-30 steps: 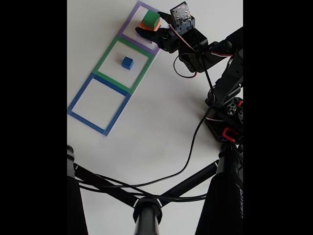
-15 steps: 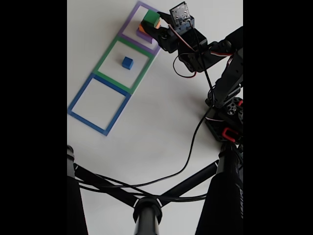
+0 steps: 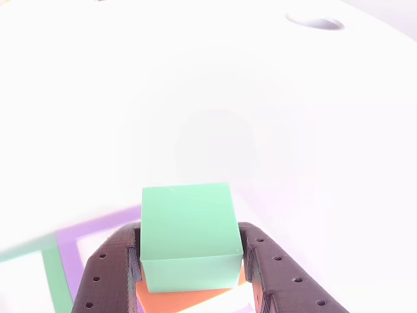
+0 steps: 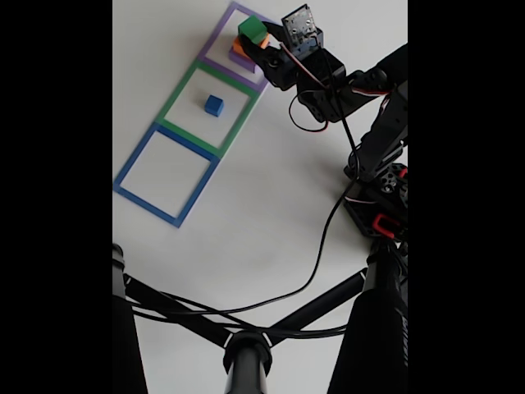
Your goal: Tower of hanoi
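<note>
Three flat square outlines lie in a diagonal row on a white table [image 4: 271, 222]: a purple outline [image 4: 220, 34] at the top, a green outline [image 4: 184, 90] in the middle, a blue outline [image 4: 139, 160] lowest. Inside the green outline, well apart from the jaws, sits a small blue cube [image 4: 214, 104]. Inside the purple outline a stack stands between the jaws: a green block [image 3: 189, 235] on top, an orange block [image 3: 179, 301] under it, and a purple slab [image 4: 239, 59] at the bottom. In the other view the gripper [image 3: 189, 277] shows two dark perforated fingers [image 3: 107, 274] pressed against the sides of the green block, clamped on it, with the orange block lying below it. In the fixed view the black arm [image 4: 373, 139] reaches from the right edge, bent at the elbow, its wrist turned toward the purple outline.
</note>
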